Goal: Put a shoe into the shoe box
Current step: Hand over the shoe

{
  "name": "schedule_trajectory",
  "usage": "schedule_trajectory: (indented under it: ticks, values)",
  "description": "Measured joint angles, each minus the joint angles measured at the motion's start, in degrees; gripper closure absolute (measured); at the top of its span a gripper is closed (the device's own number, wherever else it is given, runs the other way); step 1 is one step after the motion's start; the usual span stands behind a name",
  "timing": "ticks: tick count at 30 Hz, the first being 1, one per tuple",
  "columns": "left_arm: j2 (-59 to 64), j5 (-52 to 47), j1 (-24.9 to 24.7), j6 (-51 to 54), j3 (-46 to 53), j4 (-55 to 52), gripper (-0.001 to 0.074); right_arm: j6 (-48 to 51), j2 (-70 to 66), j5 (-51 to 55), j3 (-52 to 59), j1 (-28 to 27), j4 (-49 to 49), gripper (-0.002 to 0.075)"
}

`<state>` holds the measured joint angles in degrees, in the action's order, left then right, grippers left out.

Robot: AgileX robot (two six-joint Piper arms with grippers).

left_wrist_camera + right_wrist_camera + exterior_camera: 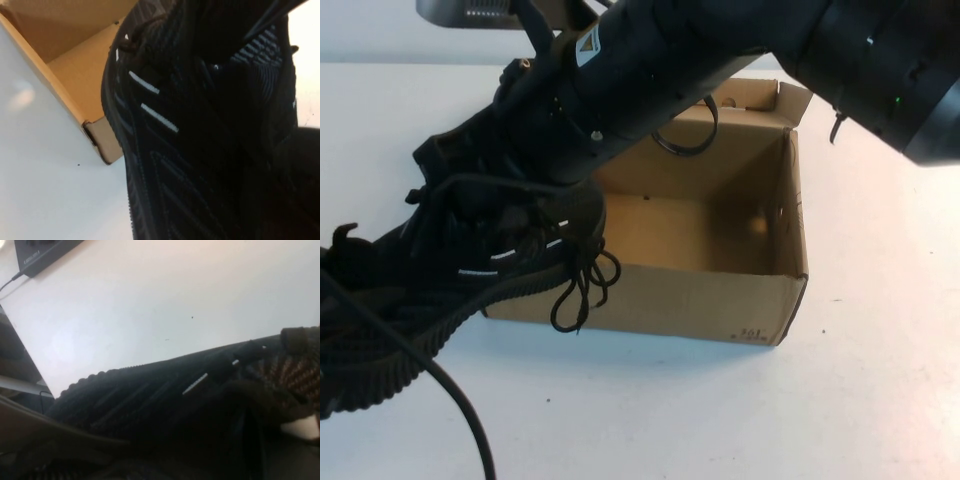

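The shoe (520,255), a black knit sneaker with white dashes, hangs raised over the left end of the shoe box (720,300), an open brown cardboard box. Its laces (582,290) dangle in front of the box's near wall. My right arm reaches across the box from the upper right, and the right gripper (495,140) is shut on the shoe's upper near the white tongue label (302,427). My left gripper (390,265) is shut on the shoe at the left, mostly hidden. The left wrist view shows the shoe's side (165,120) beside the box corner (97,142).
A black cable (460,410) loops across the white table (670,410) at the front left. A black device (42,255) sits at the table's far edge in the right wrist view. The right arm's thick body (880,60) hangs over the box's back right corner.
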<state>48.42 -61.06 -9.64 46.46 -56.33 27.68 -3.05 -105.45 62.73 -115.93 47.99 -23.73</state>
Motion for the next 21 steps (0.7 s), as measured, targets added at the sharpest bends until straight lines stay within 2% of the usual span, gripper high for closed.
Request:
schedule_trajectory:
  ticks: [6,9,12,17,21]
  values:
    - [0.0,-0.1,0.0,0.0,0.0,0.0,0.0691,2.6,0.0,0.2,0.0,0.0,0.2,0.0714]
    - [0.0,-0.2,0.0,-0.1,0.0,0.0,0.0692,5.2,0.0,0.5,0.0,0.0,0.0,0.0685]
    - [0.1,-0.8,0.0,-0.1,0.0,-0.2,0.0692,6.7,0.0,0.5,-0.2,0.0,-0.8,0.0568]
    - [0.3,-1.9,0.0,-0.2,0.0,-1.2,0.0699,10.7,0.2,0.5,-0.4,0.0,-3.5,0.0286]
    - [0.3,-1.9,0.0,0.2,0.0,-1.3,0.0700,17.9,0.6,0.6,-0.4,0.0,-5.5,0.0223]
